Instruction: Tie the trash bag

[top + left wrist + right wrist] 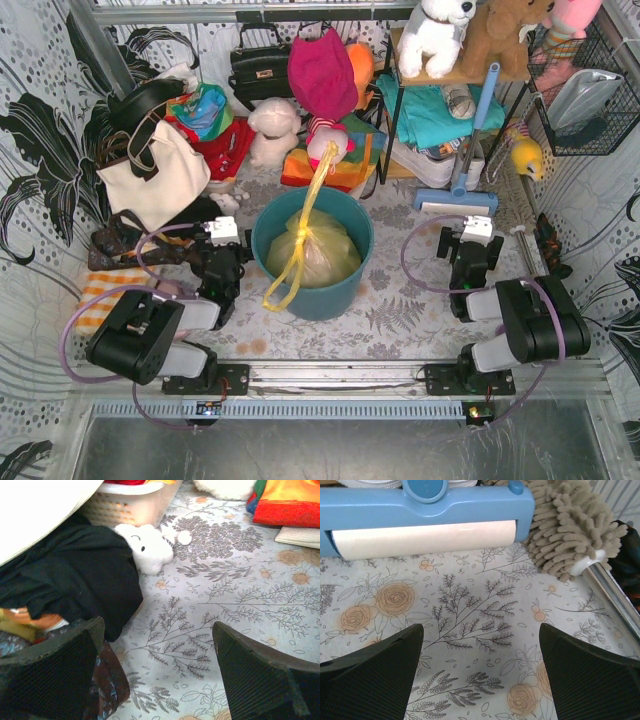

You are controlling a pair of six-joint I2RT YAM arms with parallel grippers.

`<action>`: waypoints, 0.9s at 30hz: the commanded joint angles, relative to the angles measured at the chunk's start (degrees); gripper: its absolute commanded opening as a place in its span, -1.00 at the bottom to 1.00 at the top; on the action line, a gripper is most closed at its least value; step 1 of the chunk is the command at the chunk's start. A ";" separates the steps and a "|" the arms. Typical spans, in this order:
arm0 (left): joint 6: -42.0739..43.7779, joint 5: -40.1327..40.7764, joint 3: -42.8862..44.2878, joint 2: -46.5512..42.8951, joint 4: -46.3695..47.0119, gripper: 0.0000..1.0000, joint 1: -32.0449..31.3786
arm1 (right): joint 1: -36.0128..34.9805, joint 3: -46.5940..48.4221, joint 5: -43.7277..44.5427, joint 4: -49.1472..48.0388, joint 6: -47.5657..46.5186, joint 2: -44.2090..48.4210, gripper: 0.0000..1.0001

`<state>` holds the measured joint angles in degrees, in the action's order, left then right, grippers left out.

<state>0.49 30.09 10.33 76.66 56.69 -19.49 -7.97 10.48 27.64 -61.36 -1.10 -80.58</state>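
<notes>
The yellow-green trash bag [316, 252] sits inside the round teal bin [330, 297] at the table's middle. Its top is gathered into a knot, with one yellow tail rising toward the back and another hanging over the bin's front rim. My left gripper [226, 250] rests left of the bin, open and empty; in its wrist view [157, 672] only the flowered tablecloth lies between the fingers. My right gripper [470, 243] rests right of the bin, open and empty, over bare cloth in its wrist view [480, 677].
A white tote bag [155, 175], dark clothes [75, 575] and a small white plush [147, 547] lie left. A blue lint roller [420, 522] and a beige duster [570, 535] lie ahead of the right gripper. Toys, bags and a shelf crowd the back.
</notes>
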 commanded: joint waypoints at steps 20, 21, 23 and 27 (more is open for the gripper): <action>1.52 -15.43 4.14 2.50 4.13 0.95 7.08 | 3.92 -1.37 -15.53 -17.33 -3.35 -7.54 0.93; 1.31 -16.13 4.57 2.67 3.51 0.95 7.53 | 3.92 -1.31 -15.15 -18.68 -3.83 -8.06 0.93; 0.70 -18.31 5.37 2.89 1.92 0.95 8.72 | 3.92 -1.17 -15.06 -17.88 -3.66 -7.83 0.93; -0.19 -21.86 7.17 3.55 -0.52 0.98 10.67 | 3.92 -0.65 -14.64 -17.22 -3.29 -8.00 0.93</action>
<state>1.52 12.32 15.25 79.37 56.60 -10.31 -4.47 8.75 13.45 -76.40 -4.19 -88.27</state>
